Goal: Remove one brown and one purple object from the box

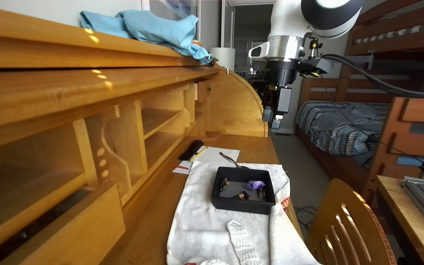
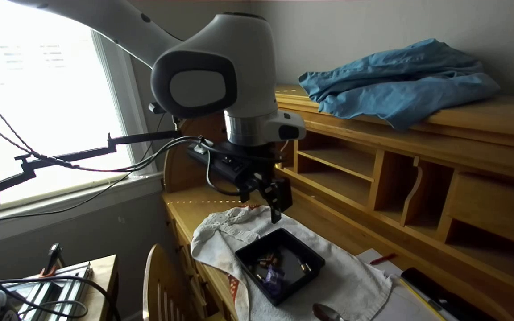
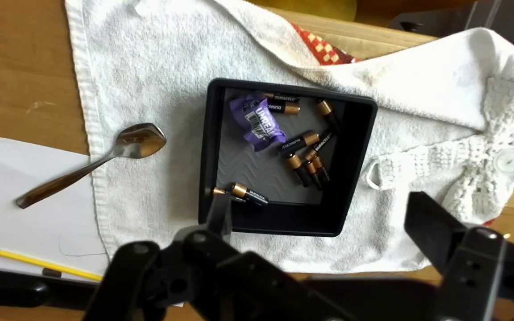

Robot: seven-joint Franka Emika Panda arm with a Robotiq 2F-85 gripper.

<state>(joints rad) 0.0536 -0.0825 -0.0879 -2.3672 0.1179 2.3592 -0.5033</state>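
Note:
The box is a shallow black tray with low walls, on a white towel; it shows in both exterior views (image 1: 243,209) (image 2: 304,281) and the wrist view (image 3: 359,165). The purple object, a crinkled purple wrapper, lies inside it in the wrist view (image 3: 257,122) and both exterior views (image 1: 254,184) (image 2: 274,280). Several black batteries with copper-brown ends (image 3: 299,142) lie in the box; no wholly brown object shows there. One battery is partly behind a finger in the wrist view. My gripper (image 1: 272,123) (image 2: 260,210) (image 3: 317,209) is open, empty and above the box.
A spoon (image 3: 127,145) lies beside the box. A yellow pencil (image 3: 47,264) and red pen (image 2: 383,258) lie on white paper (image 3: 29,187). A black case (image 1: 191,149) is near. Desk cubbies (image 1: 164,121) rise along one side; a chair (image 1: 344,221) stands at the other.

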